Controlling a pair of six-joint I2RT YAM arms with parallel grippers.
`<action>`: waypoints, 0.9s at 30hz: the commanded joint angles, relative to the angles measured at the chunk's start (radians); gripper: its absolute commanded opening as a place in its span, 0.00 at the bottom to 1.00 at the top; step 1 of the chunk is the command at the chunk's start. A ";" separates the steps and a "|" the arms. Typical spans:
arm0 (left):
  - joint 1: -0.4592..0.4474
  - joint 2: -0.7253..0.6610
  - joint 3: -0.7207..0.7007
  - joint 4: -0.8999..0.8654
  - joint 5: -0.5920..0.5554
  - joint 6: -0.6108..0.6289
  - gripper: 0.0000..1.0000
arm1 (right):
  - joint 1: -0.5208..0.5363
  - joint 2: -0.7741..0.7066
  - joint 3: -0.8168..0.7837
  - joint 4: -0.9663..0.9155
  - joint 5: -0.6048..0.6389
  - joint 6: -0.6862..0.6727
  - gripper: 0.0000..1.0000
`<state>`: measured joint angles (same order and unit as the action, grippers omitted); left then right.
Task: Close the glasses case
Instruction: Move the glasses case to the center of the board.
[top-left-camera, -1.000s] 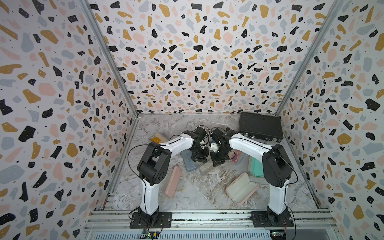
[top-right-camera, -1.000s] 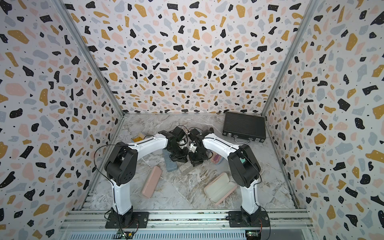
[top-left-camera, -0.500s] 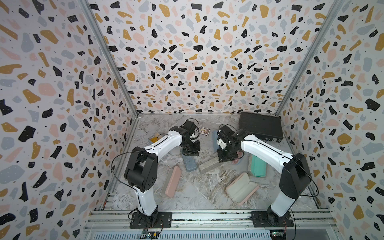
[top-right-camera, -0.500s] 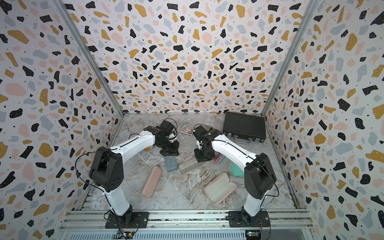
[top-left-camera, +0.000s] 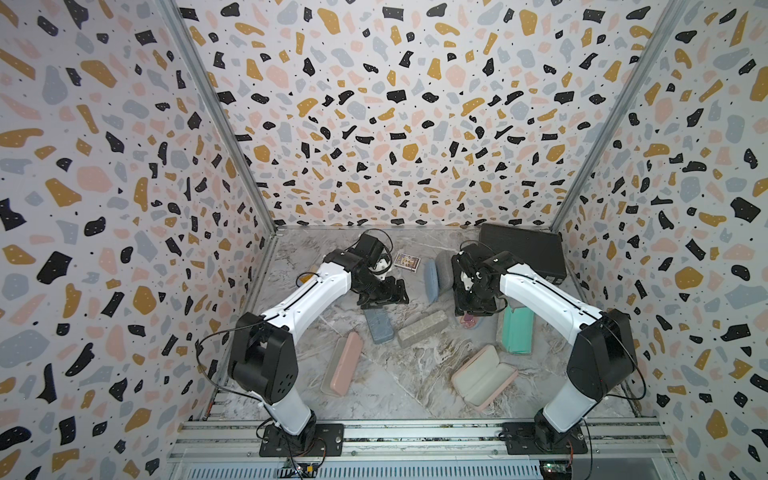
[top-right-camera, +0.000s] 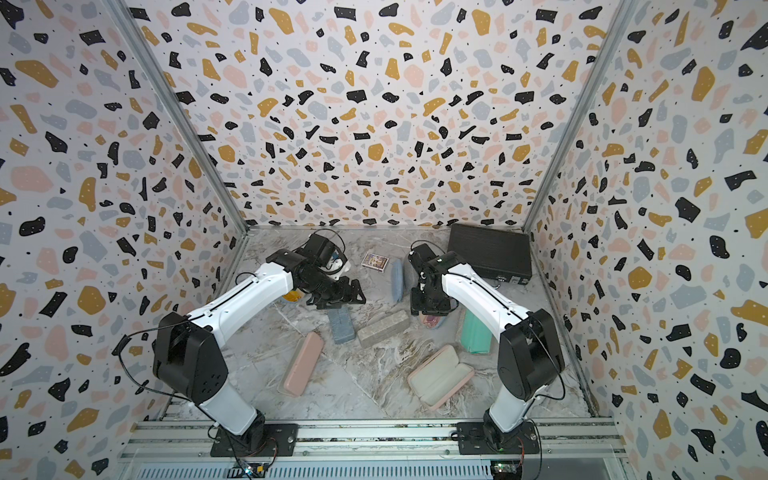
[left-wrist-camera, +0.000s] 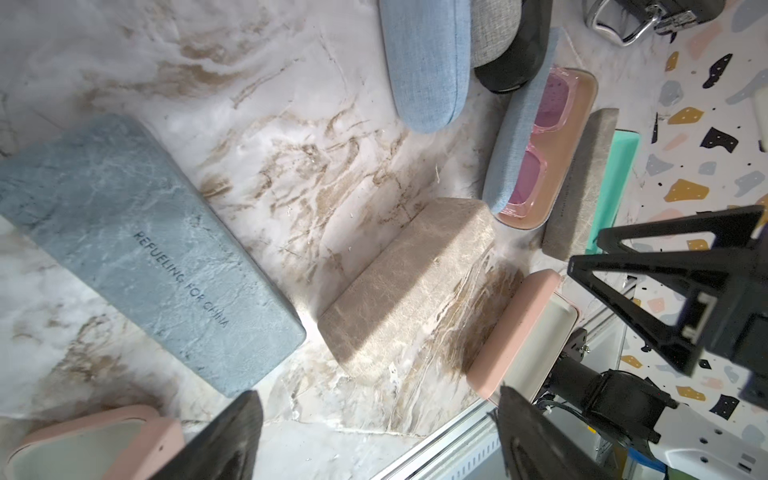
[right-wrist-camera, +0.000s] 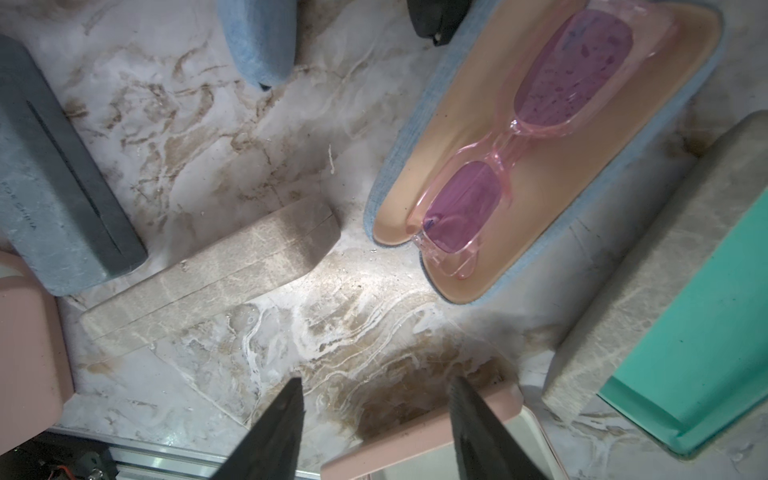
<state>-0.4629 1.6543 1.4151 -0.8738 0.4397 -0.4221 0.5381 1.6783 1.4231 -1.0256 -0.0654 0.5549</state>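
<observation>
left gripper (left-wrist-camera: 378, 395): jaws wide apart, empty, hovering left of centre in both top views.
right gripper (right-wrist-camera: 376, 382): fingers spread, nothing between them, right of centre.
beige case (top-left-camera: 422, 328): centre of frame, between the 2 grippers, flat on the table (top-left-camera: 374, 399), lid down, seam shut, touched by neither.
open cases: at least 4. The denim case (right-wrist-camera: 411, 183) holds pink glasses (right-wrist-camera: 461, 203) and sits under the right gripper. One pink case (top-left-camera: 484, 382) is lower right, another at left, the teal-lined case (top-left-camera: 517, 330) at right.
progress: if beige is the target, closing looks done and only retracting is left. At least 4 others would need closing.
</observation>
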 joint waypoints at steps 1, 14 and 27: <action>-0.020 -0.021 -0.017 -0.044 0.009 0.112 0.89 | -0.035 0.022 0.001 -0.043 0.044 0.037 0.59; -0.151 0.112 0.101 -0.153 -0.164 0.343 0.99 | -0.120 -0.013 -0.018 -0.025 0.012 0.009 0.58; -0.247 0.282 0.256 -0.182 -0.181 0.366 0.99 | -0.166 -0.054 -0.109 0.022 -0.039 -0.021 0.58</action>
<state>-0.6971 1.9236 1.6367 -1.0286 0.2493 -0.0788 0.3801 1.6733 1.3254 -1.0000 -0.0933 0.5529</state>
